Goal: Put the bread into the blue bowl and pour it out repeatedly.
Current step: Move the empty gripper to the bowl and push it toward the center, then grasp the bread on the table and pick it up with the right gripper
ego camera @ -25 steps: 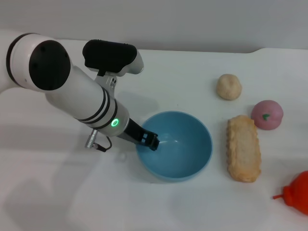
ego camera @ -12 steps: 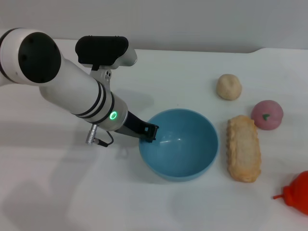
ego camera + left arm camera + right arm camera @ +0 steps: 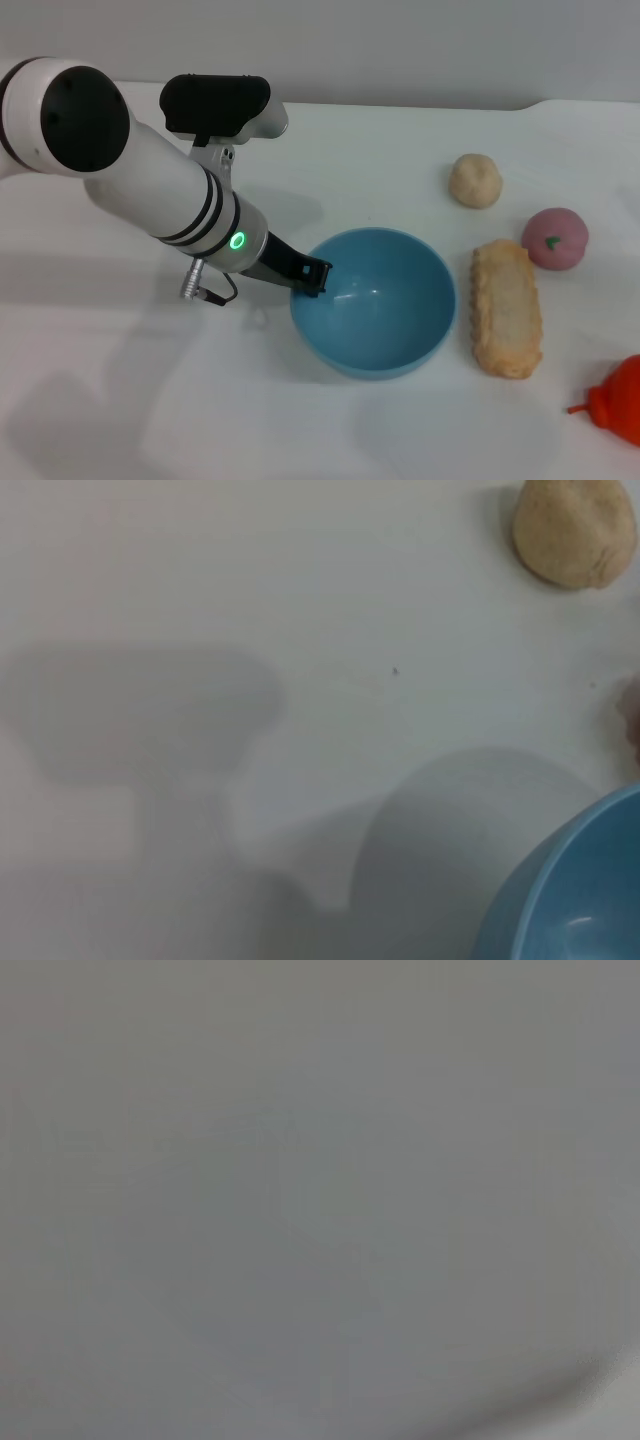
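The blue bowl [image 3: 385,310] sits just right of centre on the white table and holds nothing. Part of the blue bowl [image 3: 575,895] also shows in the left wrist view. My left gripper [image 3: 313,277] is at the bowl's left rim, its dark fingers closed over the edge. The bread [image 3: 507,307] lies on the table just right of the bowl, tan crusty side up, with its long axis running toward me. No gripper touches the bread. My right gripper is out of sight, and the right wrist view shows only plain grey.
A small round tan ball [image 3: 475,181] lies behind the bread, and the tan ball [image 3: 575,530] also appears in the left wrist view. A pink peach-like ball [image 3: 555,238] rests at the bread's far right. A red-orange object [image 3: 615,400] pokes in at the front right edge.
My left arm barely moved, and the bowl held at its rim shifted a little to the right, toward the bread. The bread and balls stayed put.
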Tool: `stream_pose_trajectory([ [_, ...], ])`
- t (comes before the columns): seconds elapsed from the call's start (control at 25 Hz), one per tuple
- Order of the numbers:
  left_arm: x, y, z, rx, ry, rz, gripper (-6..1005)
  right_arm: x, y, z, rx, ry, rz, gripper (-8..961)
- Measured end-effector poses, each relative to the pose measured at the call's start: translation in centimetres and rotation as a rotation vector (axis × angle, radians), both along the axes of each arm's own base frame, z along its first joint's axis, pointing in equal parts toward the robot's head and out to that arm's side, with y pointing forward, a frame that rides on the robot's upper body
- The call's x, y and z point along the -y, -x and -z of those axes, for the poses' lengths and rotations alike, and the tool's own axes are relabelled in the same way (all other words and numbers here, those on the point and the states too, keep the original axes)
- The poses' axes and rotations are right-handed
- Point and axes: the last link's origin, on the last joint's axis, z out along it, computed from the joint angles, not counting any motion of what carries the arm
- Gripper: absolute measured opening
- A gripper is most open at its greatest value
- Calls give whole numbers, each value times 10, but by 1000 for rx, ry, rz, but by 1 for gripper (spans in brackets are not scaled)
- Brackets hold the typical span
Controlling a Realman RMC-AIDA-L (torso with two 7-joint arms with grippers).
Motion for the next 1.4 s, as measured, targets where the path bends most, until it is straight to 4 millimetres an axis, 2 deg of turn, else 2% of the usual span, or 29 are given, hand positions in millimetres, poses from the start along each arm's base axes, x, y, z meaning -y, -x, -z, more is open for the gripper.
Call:
stream_pose_trajectory([
  [0.12,0,-2,1,-1,4,7,-1,-5,2,-4,118,257,73,444],
  [0.28,1,-4,1,-1,11,17,-2,-6,11,-3,211,470,102,444],
  [0.4,1,-5,1,-2,17,22,-2,-9,27,6,271,600,51,444],
  [0.6,1,-7,1,-4,25,25,-1,-14,49,34,396,772,2,445],
  [0.76,0,-8,1,-3,24,25,-2,-18,57,60,497,845,20,445],
  [1.0,-1,-9,0,-1,21,27,-2,-19,57,75,531,861,33,445],
  [1.28,-2,-12,0,0,19,35,-2,-21,54,113,569,903,43,444],
  [1.4,-3,-12,0,0,19,37,-2,-21,53,123,607,901,41,444],
])
